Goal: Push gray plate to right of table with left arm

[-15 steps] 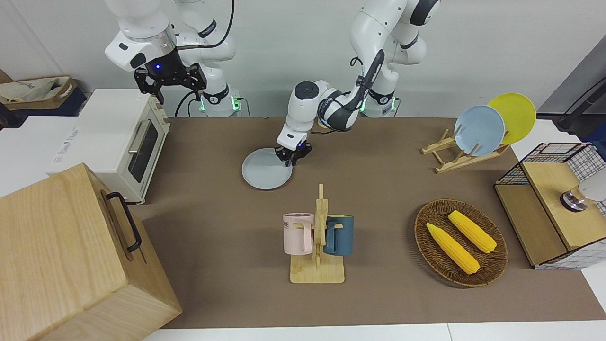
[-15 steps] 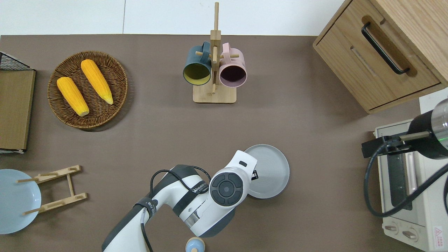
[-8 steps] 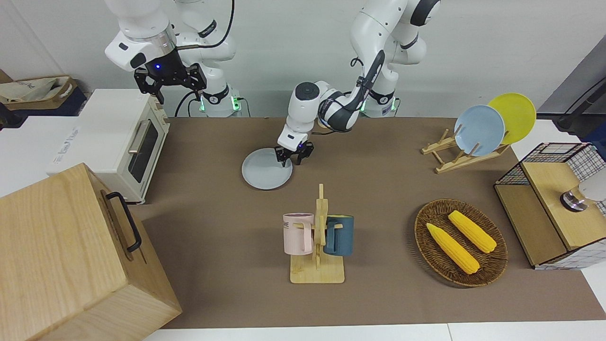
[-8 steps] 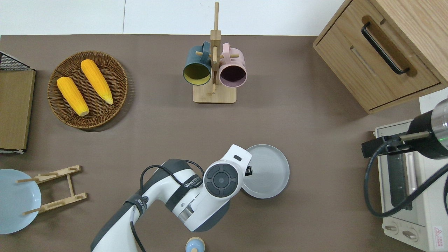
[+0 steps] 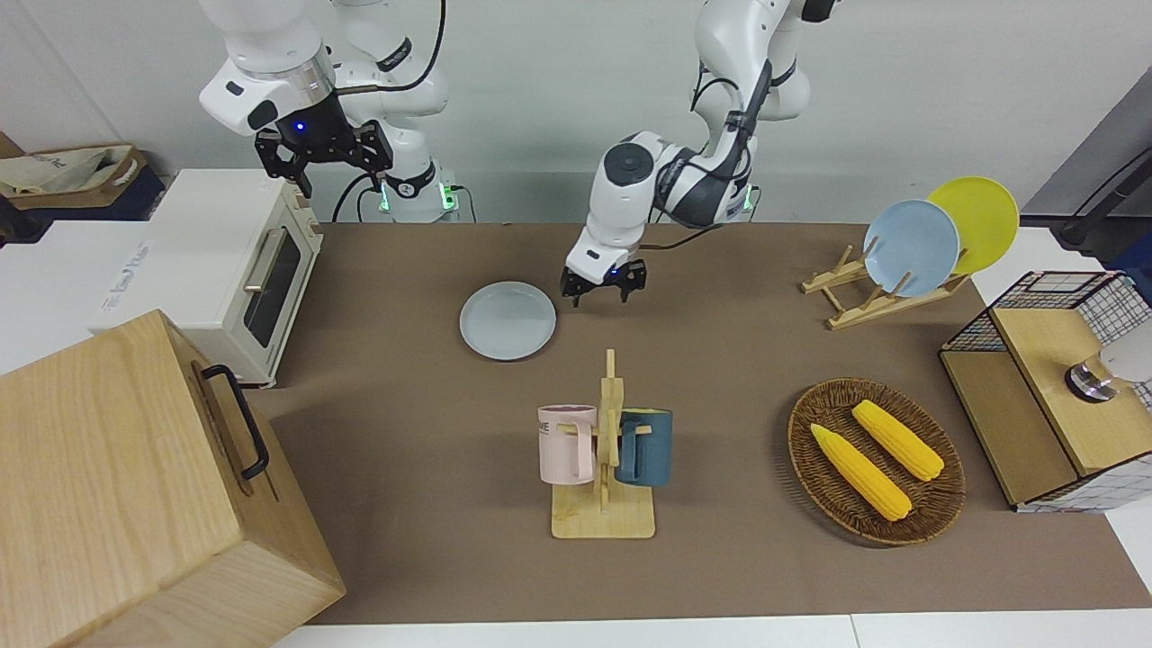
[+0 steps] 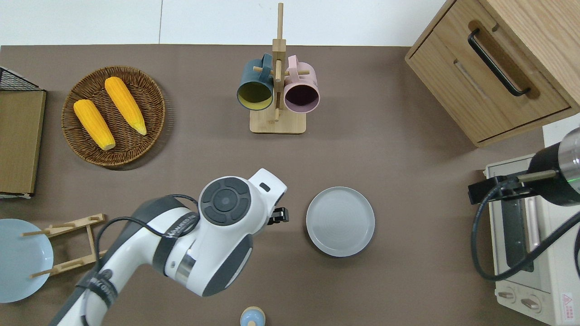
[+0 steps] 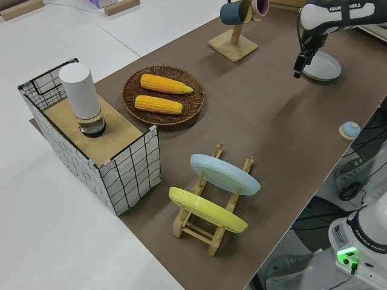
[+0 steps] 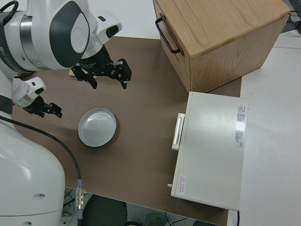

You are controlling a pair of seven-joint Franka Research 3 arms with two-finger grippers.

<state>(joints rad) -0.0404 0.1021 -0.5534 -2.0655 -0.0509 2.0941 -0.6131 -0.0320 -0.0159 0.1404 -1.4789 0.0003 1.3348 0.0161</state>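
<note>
Now raise left gripper (image 5: 605, 294), fingers wide open and empty, away from gray plate (image 5: 508, 320). Plate flat on table (image 5: 720, 360), nearer the robots than mug rack (image 5: 605, 450). Move away from toaster oven (image 5: 243, 270), pushing nothing. Right arm parked.

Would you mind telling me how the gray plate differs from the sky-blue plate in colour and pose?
The gray plate is a dull pale gray; the sky-blue plate is brighter. The gray plate lies flat on the table; the sky-blue one leans on edge in the wooden plate rack, beside a yellow plate. Both are round and empty.
</note>
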